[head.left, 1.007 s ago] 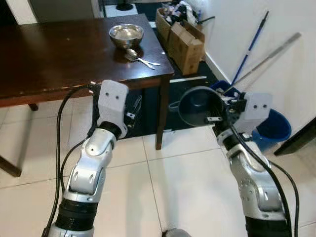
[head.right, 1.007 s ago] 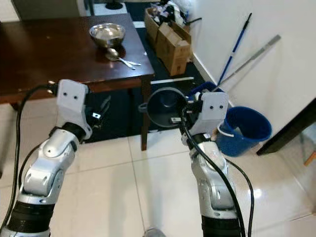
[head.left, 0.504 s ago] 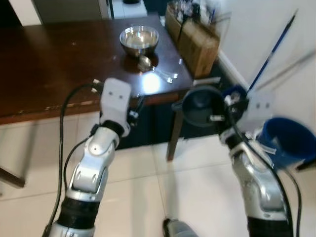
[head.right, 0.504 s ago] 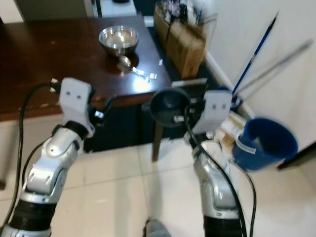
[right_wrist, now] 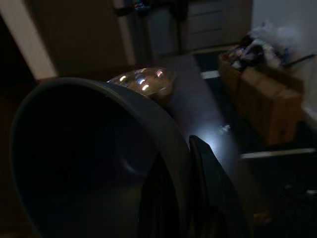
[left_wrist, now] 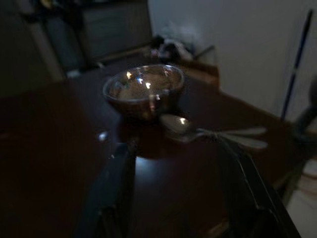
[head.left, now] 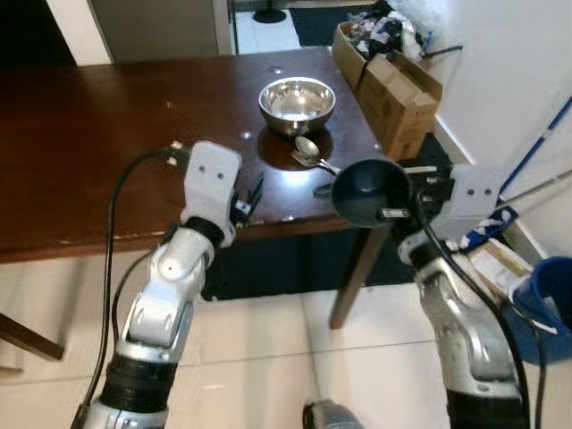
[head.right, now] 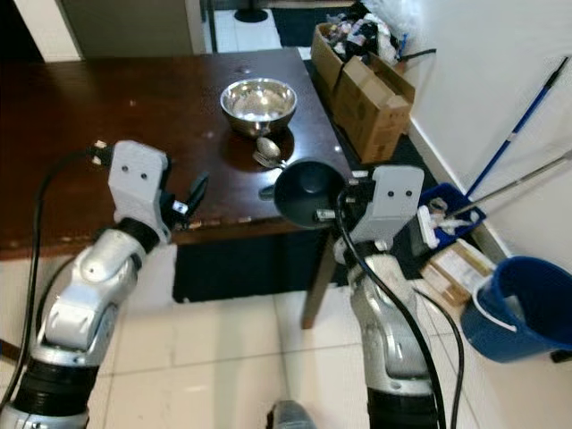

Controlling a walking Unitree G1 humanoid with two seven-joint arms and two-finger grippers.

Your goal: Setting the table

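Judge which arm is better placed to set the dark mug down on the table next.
Right. The right claw already grips the dark mug by its rim, held at the table corner near the spoons and steel bowl. The left claw is open and holds nothing.

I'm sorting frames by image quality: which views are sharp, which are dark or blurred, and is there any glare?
Both eye views are bright and fairly sharp, with ceiling-light glare on the table beside the spoons. The left wrist view is dim and soft, highlights sparkling on the steel bowl. The right wrist view is dark; the dark mug looms close and blurred.
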